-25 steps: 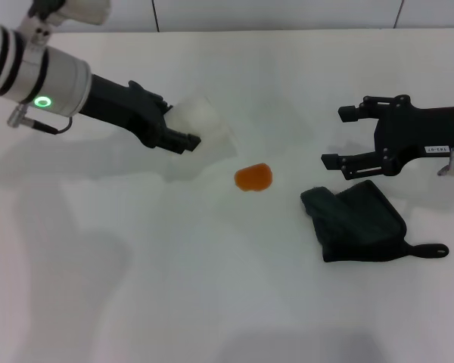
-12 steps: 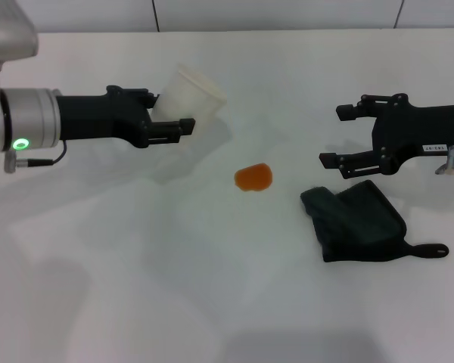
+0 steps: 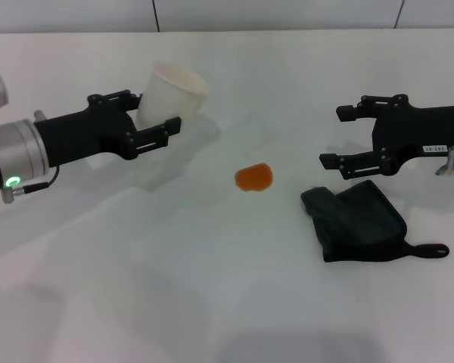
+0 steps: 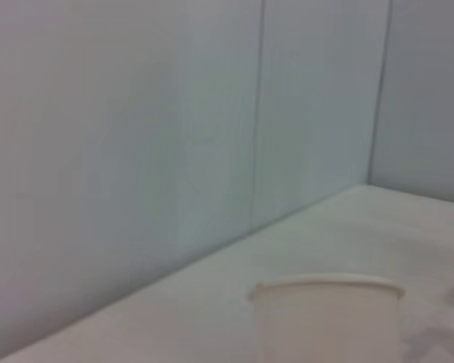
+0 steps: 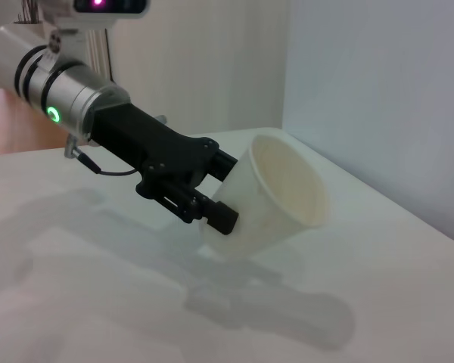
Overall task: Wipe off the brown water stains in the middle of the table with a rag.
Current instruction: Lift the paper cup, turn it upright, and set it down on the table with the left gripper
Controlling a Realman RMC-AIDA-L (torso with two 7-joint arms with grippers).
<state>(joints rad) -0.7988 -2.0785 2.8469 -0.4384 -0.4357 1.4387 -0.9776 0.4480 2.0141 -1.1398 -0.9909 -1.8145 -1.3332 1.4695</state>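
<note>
Here the left gripper [image 3: 155, 121] grips a white cup [image 3: 169, 94], lifted left of the stain [image 3: 253, 178].
Right gripper [image 3: 339, 136], fingers wide, hovers beside the rag [image 3: 359, 221]; its label is unreadable; the right wrist view shows inside the cup [image 5: 276, 198].

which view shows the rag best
The head view: the rag lies whole on the table, loop strap included, just below the open right gripper. The left wrist view and the right wrist view show none of it, only the paper cup held by the left gripper.
</note>
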